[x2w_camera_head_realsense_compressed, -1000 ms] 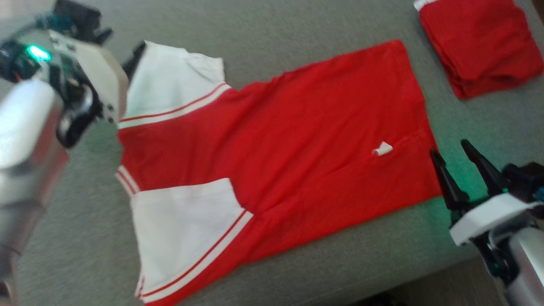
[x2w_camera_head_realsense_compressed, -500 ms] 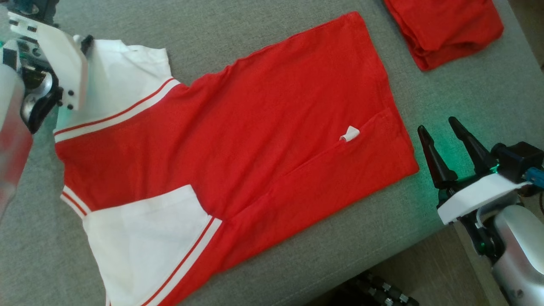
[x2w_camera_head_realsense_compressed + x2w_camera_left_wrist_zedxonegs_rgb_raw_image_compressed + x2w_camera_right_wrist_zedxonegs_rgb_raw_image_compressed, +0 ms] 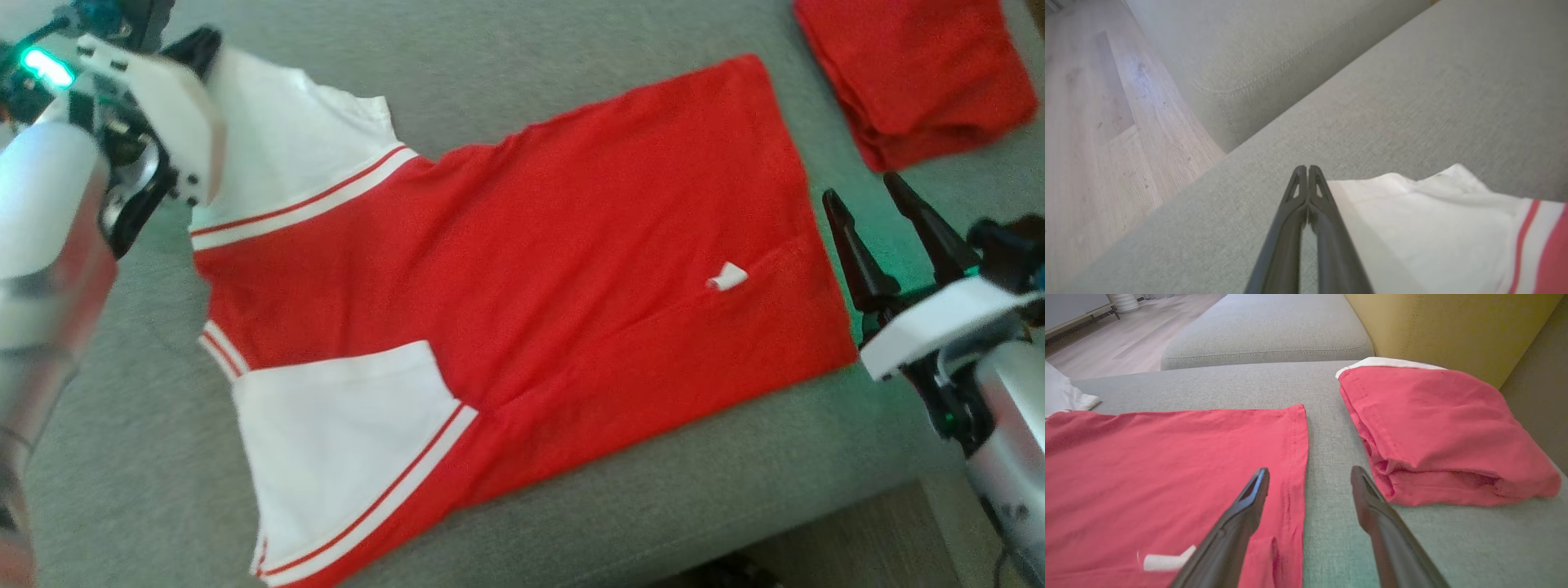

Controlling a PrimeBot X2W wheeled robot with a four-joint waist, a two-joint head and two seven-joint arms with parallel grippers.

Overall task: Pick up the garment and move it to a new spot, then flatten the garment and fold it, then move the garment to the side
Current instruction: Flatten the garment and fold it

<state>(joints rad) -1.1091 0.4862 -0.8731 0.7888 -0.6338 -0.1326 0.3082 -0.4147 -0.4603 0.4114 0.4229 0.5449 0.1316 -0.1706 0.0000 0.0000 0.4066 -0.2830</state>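
Red-and-white cloth: judging garment [image 3: 506, 269] soft, light and limp, lying spread on sofa seat [image 3: 571, 49] beside folded red stack [image 3: 914, 73]. Clenching left claw [image 3: 1306, 168] at sleeve [image 3: 1412, 212] farthest from stack, catch unconfirmed; holding right claw [image 3: 859, 186] released at hem [image 3: 808, 245] nearest stack. Advising grips at corners.

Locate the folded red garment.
Head view, top right: the folded garment lies on the sofa, apart from the hem of the spread shirt and beyond the right pincer.
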